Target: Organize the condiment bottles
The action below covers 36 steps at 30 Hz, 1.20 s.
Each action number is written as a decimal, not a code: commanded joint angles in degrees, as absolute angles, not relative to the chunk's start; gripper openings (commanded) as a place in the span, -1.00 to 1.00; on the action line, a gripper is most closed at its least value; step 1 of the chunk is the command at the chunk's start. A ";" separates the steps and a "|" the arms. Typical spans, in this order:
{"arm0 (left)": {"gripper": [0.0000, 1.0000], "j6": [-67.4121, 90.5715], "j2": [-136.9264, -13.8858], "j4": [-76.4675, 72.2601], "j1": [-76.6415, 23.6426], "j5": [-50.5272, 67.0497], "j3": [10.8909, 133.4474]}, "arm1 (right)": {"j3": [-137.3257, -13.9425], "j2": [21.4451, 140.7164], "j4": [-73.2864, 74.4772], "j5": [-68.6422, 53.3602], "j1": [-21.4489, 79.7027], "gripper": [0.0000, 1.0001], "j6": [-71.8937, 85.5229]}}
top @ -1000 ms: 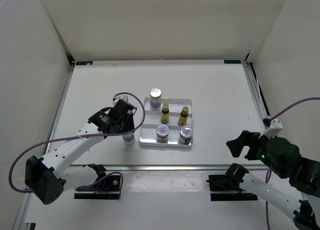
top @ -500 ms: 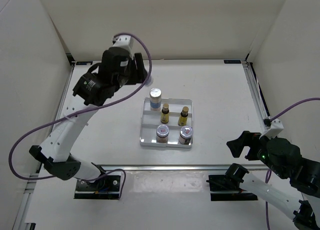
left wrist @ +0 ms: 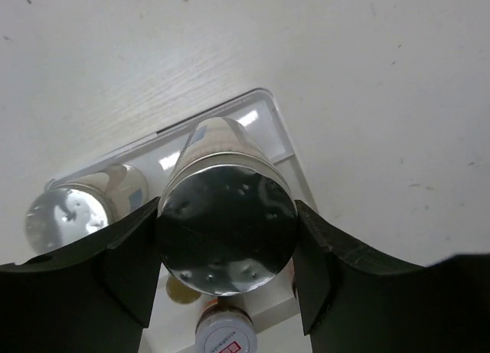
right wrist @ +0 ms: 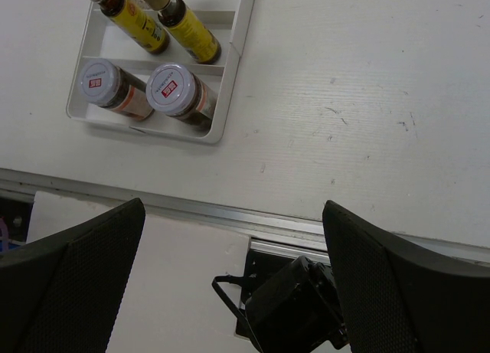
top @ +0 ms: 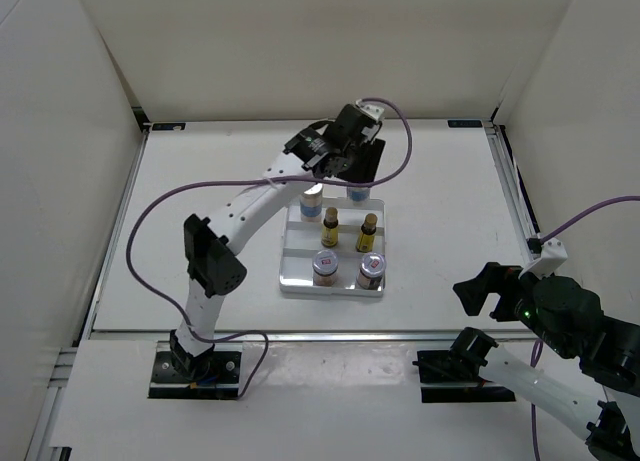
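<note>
One white ridged tray (right wrist: 234,62) lies on the table (top: 200,201), and six condiment bottles are counted at it, in three pairs. Two squat jars (right wrist: 103,81) (right wrist: 172,89) with red-marked lids stand in the tray's near row. Two slim yellow-amber bottles (right wrist: 134,16) (right wrist: 187,31) with tan caps stand in the tray's middle row. Two white-blue bottles (left wrist: 76,211) (left wrist: 226,230) with silver caps are at the tray's far end. There are two hands, one left hand (left wrist: 226,215) and one right hand (right wrist: 232,215).

Slim yellow-amber glass bottles (right wrist: 191,33): we lose their caps past the 11 o'clock edge.
White red-marked jar lid (left wrist: 224,336): cut off at 6 o'clock.
White-blue silver-capped bottle (top: 357,193): we see only its base below the left gripper (top: 348,171).
</note>
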<state>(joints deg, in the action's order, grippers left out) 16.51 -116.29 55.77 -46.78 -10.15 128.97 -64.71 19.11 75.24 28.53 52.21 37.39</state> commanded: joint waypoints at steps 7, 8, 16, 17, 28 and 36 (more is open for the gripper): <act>-0.79 14.85 -120.05 54.49 -46.93 -8.61 132.80 | -64.69 19.60 74.18 28.83 52.47 1.00 38.06; -0.79 14.85 -120.75 54.49 -46.93 -8.09 133.32 | -64.69 19.60 74.18 28.83 52.47 1.00 38.06; -0.79 16.08 -126.47 53.96 -46.93 -6.94 134.38 | -64.69 20.13 74.18 28.83 52.47 1.00 37.53; -0.79 16.08 -127.34 53.96 -46.93 -6.33 134.38 | -64.69 20.13 74.18 28.83 52.47 1.00 37.53; -0.08 16.61 -130.43 53.96 -46.93 -6.33 135.53 | -64.69 19.60 74.18 28.30 52.47 1.00 37.53; 1.00 16.52 -121.06 53.96 -46.93 -10.54 135.53 | -64.69 22.31 73.13 27.16 52.47 1.00 35.60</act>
<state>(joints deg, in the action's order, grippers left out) 16.95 -130.87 55.09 -46.81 -8.12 133.12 -64.71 19.81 75.20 28.10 52.21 37.08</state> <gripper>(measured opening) 0.998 0.998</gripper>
